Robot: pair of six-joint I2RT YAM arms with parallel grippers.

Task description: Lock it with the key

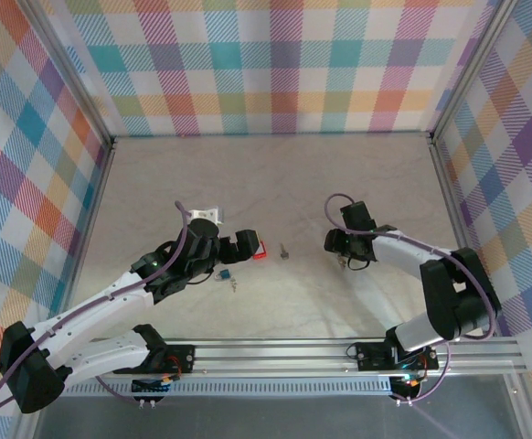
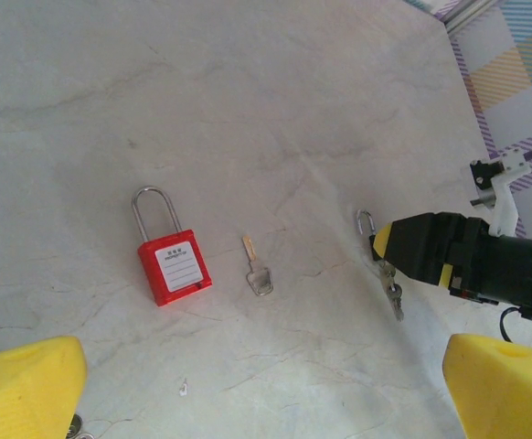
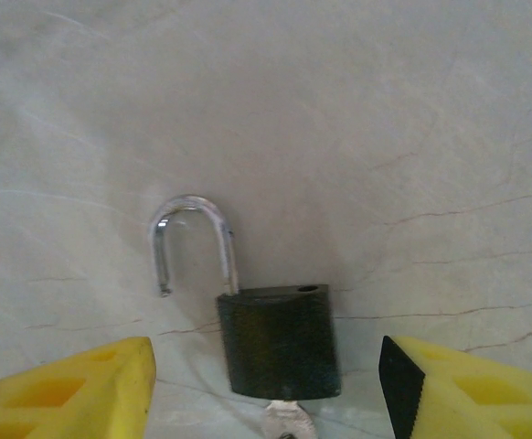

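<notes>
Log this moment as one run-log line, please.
left end effector: open, near red padlock | right end effector: open, straddling black padlock | shackle: open | key: inserted | loose key: untouched

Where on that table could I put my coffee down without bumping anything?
The far half of the table, up to the checked back wall, is bare. The middle is crowded: red padlock, loose key, black padlock.

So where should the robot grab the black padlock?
Grab the black padlock by its body, squeezing the two short sides, coming down from above. It lies flat on the table, its open shackle sticks out one end and the key the other, so only the sides are free.
</notes>
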